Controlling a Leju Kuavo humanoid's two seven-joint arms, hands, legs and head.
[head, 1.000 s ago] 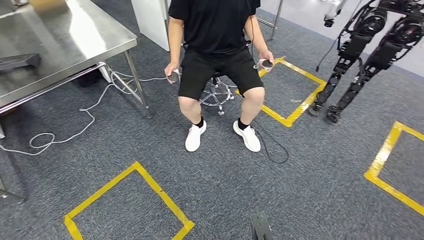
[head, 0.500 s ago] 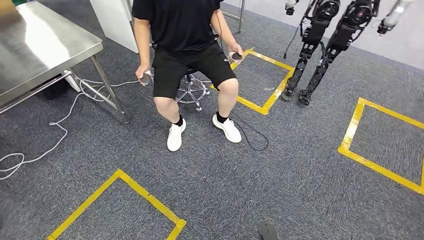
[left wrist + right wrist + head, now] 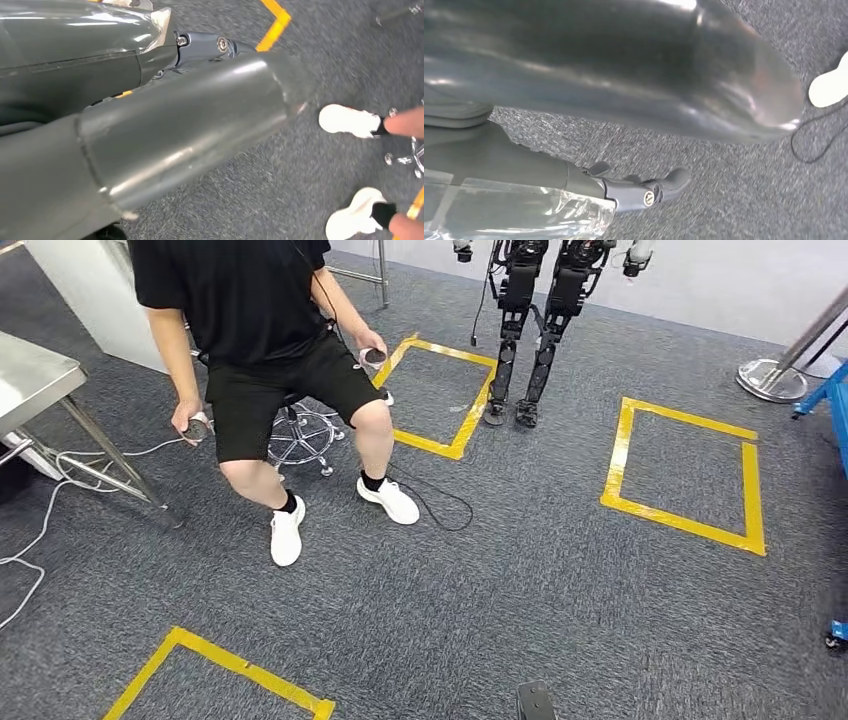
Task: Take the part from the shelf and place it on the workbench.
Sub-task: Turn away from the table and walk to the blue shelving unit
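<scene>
Right, looking down on coarse grey looped carpet [image 3: 520, 580], so judging this as the walking stretch, hunting for the shelf. Cannot tell where the part is lying just now, and cannot tell whether that blue painted metal frame [image 3: 835, 400] at the far right edge belongs to the shelf.

Hanging low beside the body, the right hand [image 3: 639, 187]: dark matte fingers loosely apart over the carpet, grasping nothing, with a crinkled clear plastic wrap over its cover. Catching mostly the grey cover of the left hand [image 3: 200, 45], screw heads glinting; cannot tell whether released or clenched.

Doing this well: stepping slowly and keeping well apart from the seated person in black T-shirt and shorts [image 3: 250, 320], white trainers planted wide, a small round controller in each hand. Watching for snags too: thin black cable [image 3: 440, 510] looping on the floor just beside one trainer, limp white cable [image 3: 40, 530] trailing under the brushed stainless-steel surface [image 3: 30, 375] at the left, hard-cornered on slim tubular legs. Using the flat yellow tape squares [image 3: 680, 525] as likely standing marks. Steering clear as well of the dark jointed legs of a second robot [image 3: 530, 330] at the back. Noting that steel surface as the probable drop-off, smooth and slippery-looking.
</scene>
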